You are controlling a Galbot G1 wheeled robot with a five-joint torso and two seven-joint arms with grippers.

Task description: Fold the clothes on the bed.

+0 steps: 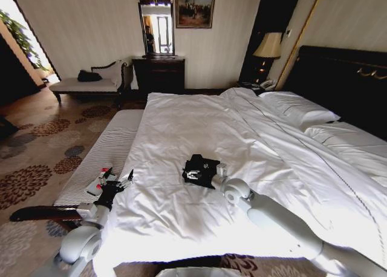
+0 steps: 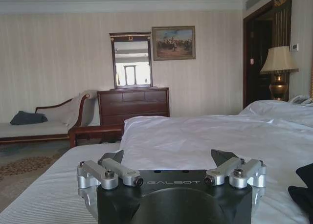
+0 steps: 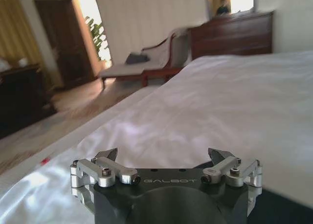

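Note:
The clothes [image 1: 203, 161] are a small black bundle on the white bed [image 1: 181, 126], a little in front of its middle. My right gripper [image 1: 190, 175] is right at this bundle, pointing toward the bed's left side. In the right wrist view that gripper [image 3: 164, 153] is open, with white sheet ahead of it and black fabric [image 3: 288, 210] beside its body. My left gripper [image 1: 118, 181] hovers at the bed's left edge, well apart from the bundle. It is open [image 2: 168, 155] with nothing between its fingers, and the black fabric [image 2: 304, 189] lies off to one side.
A grey-striped bench [image 1: 106, 145] runs along the bed's left side, with small red-and-white items [image 1: 99, 181] on it. Pillows [image 1: 299, 107] and a dark headboard [image 1: 344, 77] are at the right. A chaise [image 1: 91, 83], dresser [image 1: 158, 72] and lamp [image 1: 269, 46] line the far wall.

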